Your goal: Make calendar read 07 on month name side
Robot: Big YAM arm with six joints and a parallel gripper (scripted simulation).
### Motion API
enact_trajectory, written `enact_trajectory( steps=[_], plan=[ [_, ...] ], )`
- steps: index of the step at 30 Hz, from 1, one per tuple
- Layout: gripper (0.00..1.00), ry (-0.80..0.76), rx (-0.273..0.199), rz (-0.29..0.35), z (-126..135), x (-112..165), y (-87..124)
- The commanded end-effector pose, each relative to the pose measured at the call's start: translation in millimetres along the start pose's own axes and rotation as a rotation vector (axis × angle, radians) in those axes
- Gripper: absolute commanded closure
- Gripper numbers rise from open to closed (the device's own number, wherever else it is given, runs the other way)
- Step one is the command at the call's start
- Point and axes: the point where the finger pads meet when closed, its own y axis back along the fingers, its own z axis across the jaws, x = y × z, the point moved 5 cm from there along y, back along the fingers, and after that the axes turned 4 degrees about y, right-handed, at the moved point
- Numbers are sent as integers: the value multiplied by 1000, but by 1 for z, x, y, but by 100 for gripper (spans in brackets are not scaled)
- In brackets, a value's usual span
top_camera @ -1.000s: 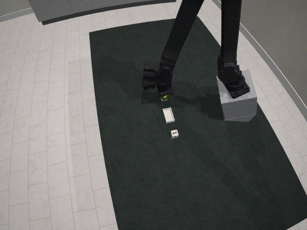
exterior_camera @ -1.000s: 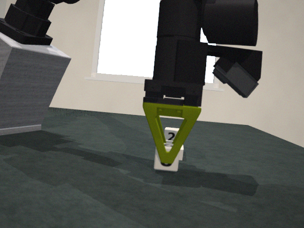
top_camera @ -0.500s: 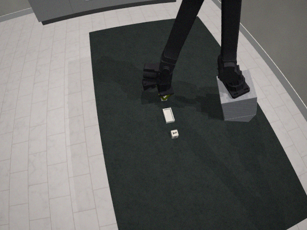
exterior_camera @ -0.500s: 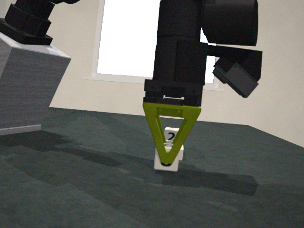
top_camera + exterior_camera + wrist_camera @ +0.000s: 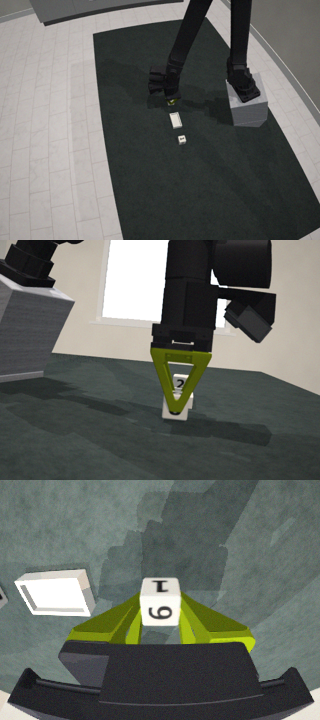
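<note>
My gripper (image 5: 171, 100) is shut on a white number cube (image 5: 159, 603), low over the dark mat; I cannot tell whether the cube touches it. In the wrist view the cube shows a 6 or 9 towards the camera and a 1 on the face beyond it. In the exterior view the green fingers (image 5: 176, 409) clamp the cube (image 5: 175, 412). The white tray (image 5: 175, 120) lies flat and empty on the mat just in front of the gripper, and also shows in the wrist view (image 5: 55, 592). The second cube (image 5: 182, 139) stands beyond the tray with 1 on top; its side shows a 2 (image 5: 180, 381).
The arm's grey base block (image 5: 248, 103) stands on the mat to the right of the gripper. A grey cabinet (image 5: 77, 7) stands far back beyond the mat. Pale floor tiles surround the mat.
</note>
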Motion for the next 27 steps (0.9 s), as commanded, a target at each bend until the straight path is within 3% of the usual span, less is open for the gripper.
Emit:
enact_trajectory(
  steps=[1, 27],
  plan=[
    [74, -2, 11, -26, -4, -15, 3],
    [74, -1, 4, -13, -2, -12, 1]
  ],
)
